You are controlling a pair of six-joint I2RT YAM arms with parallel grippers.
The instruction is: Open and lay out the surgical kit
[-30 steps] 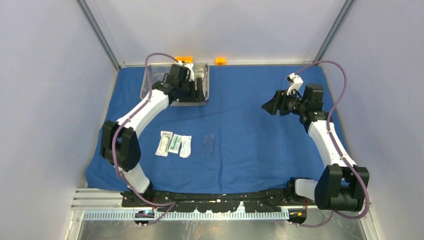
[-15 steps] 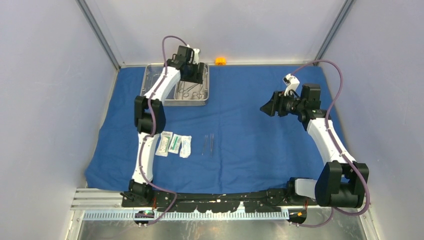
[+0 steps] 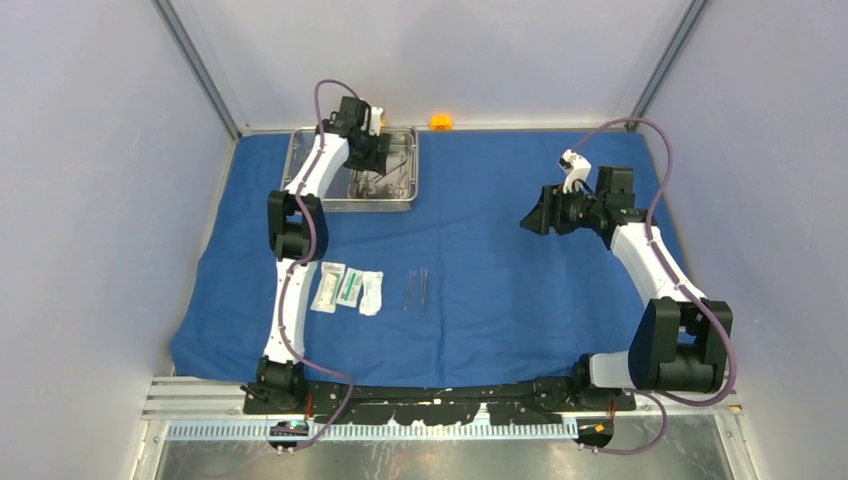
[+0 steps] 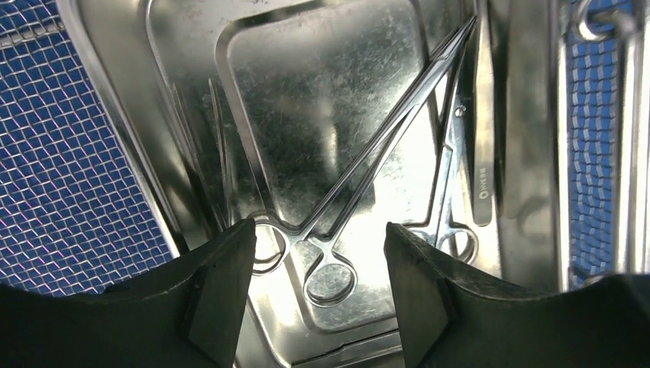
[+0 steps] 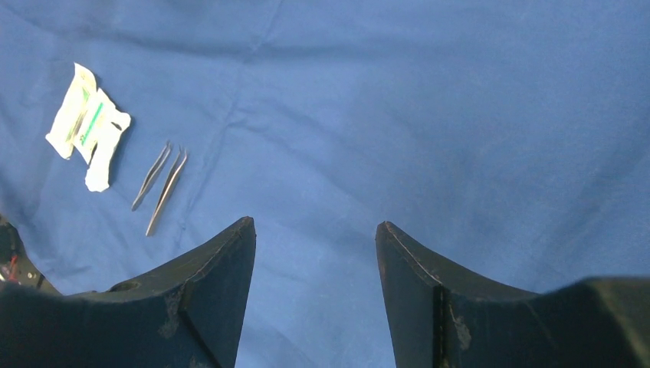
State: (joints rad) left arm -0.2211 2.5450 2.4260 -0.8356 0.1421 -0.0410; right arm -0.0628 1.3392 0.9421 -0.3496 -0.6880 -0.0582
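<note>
Left wrist view puts your left gripper (image 4: 318,230), jaws apart and empty, just above the ring-handled forceps (image 4: 368,153) lying in the steel tray (image 4: 306,84) inside the mesh basket (image 4: 69,161). You're unloading instruments, I judge: next, lower and close on the handles. Your right gripper (image 5: 314,226) hovers open and empty over the blue cloth (image 5: 475,115)

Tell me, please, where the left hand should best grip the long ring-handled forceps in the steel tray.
I would grip the forceps across its shanks just above the finger rings, coming straight down with the open left hand. It lies flat and diagonal on the tray floor; its tip crowds a second instrument, while the shanks there have bare floor either side.
</note>
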